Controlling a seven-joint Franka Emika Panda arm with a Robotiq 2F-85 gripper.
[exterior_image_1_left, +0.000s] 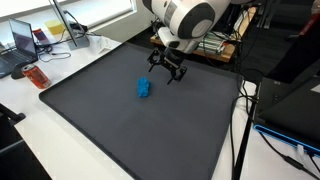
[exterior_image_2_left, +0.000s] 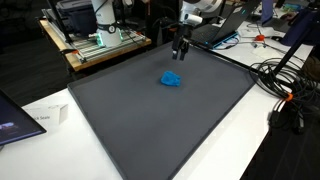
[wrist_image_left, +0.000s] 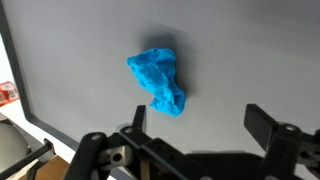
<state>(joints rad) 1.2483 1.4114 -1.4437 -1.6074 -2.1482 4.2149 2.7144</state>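
A crumpled blue cloth (exterior_image_1_left: 144, 89) lies on the dark grey mat (exterior_image_1_left: 110, 120), also seen in an exterior view (exterior_image_2_left: 172, 79) and in the wrist view (wrist_image_left: 158, 80). My gripper (exterior_image_1_left: 167, 70) hangs above the mat a little beyond the cloth, seen again in an exterior view (exterior_image_2_left: 181, 50). In the wrist view the gripper (wrist_image_left: 198, 120) is open and empty, its two fingers spread wide, with the cloth just off the left finger and not between the jaws.
The mat (exterior_image_2_left: 150, 120) covers a white table. A laptop (exterior_image_1_left: 20, 45), papers and a red object (exterior_image_1_left: 36, 75) lie past one edge. Cables (exterior_image_2_left: 285, 85) run along another side. A shelf with equipment (exterior_image_2_left: 95, 40) stands behind.
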